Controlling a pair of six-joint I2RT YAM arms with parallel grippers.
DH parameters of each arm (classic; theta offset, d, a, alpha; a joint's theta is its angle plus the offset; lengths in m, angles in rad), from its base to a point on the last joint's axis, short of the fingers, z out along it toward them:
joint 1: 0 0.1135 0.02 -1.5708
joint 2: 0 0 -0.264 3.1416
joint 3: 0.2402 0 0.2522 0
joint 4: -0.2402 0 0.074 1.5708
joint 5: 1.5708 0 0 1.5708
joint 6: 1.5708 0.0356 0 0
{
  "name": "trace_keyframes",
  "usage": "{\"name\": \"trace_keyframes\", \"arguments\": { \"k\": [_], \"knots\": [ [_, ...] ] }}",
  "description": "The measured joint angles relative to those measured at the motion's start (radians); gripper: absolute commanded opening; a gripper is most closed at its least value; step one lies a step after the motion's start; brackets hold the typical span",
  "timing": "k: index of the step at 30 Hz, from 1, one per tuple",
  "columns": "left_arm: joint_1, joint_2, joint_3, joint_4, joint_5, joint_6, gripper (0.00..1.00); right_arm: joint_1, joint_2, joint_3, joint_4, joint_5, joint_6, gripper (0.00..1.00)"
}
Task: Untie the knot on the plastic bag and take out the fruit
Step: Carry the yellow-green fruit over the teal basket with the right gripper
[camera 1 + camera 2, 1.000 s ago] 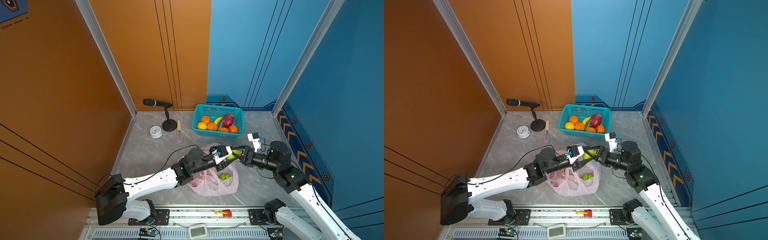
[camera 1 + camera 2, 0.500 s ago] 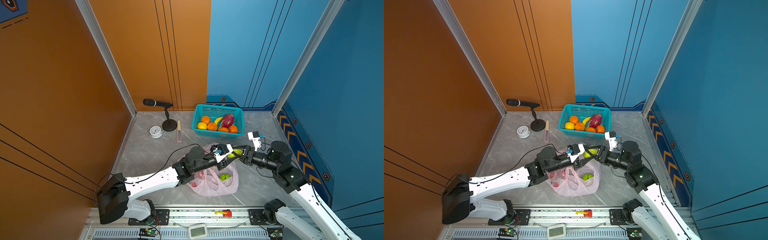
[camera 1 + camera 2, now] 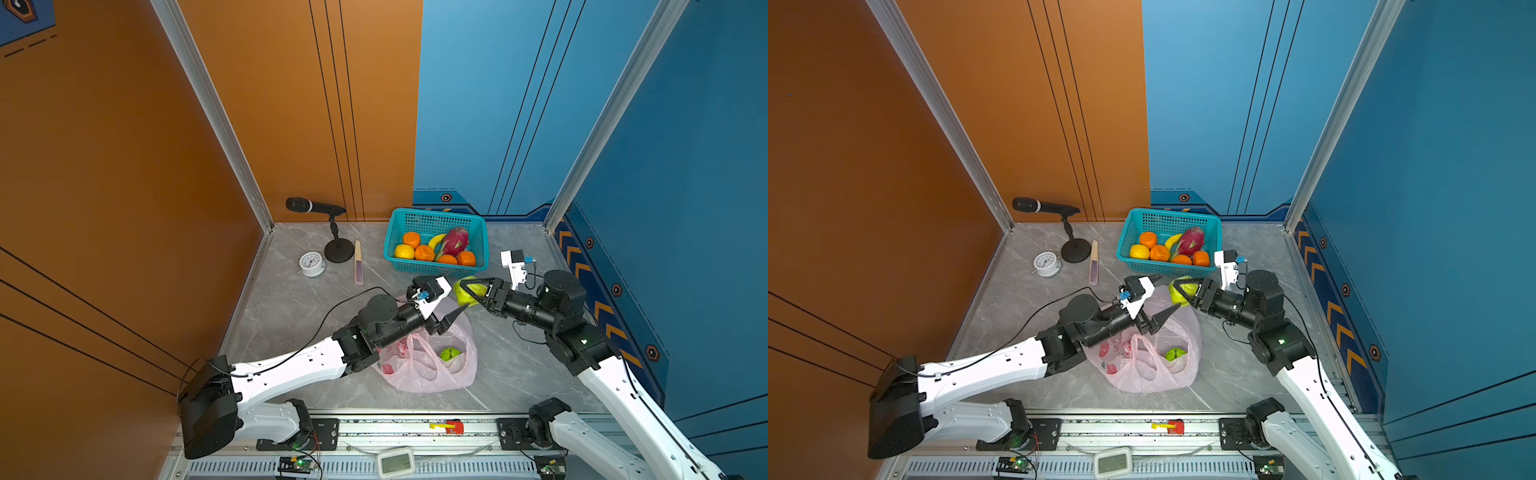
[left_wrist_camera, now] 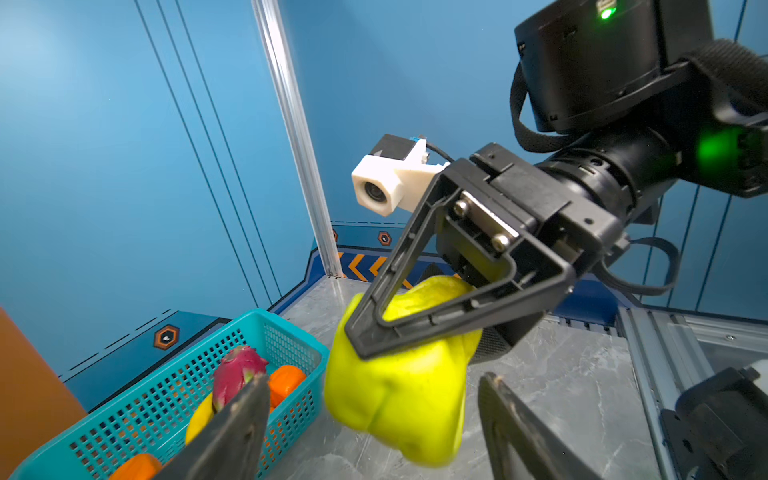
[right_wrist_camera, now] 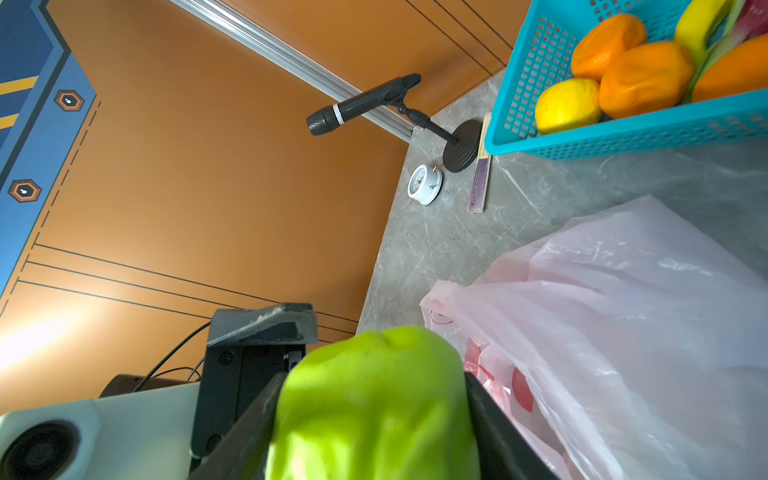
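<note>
Gripping the green pear between its two black fingers, the right gripper holds it in the air at centre right of both top views, just below the front edge of the teal basket. The left gripper faces it nose to nose, its jaws spread wide on either side of the pear and apparently clear of it. Below them, at lower centre, the pink bag lies slack on the grey table, with no knot visible and one round green fruit still inside. Oranges and a dragon fruit already fill the basket.

This looks like a hand-over late in the emptying step. Next the right arm should probably swing the pear up over the basket and let go, while the left dips back into the bag.

The right arm reaches in from lower right, forearm roughly level, pointing left. The left arm stretches from lower left, its wrist raised over the bag.
</note>
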Motion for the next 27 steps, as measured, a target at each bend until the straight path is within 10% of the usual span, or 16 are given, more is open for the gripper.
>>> {"name": "trace_keyframes", "arguments": {
  "k": [27],
  "knots": [
    [0.043,-0.298,-0.021,-0.645,-0.209,-0.174,0.91,-0.032,0.691,0.615,-0.15,0.293,-0.367,0.54]
  ]
}}
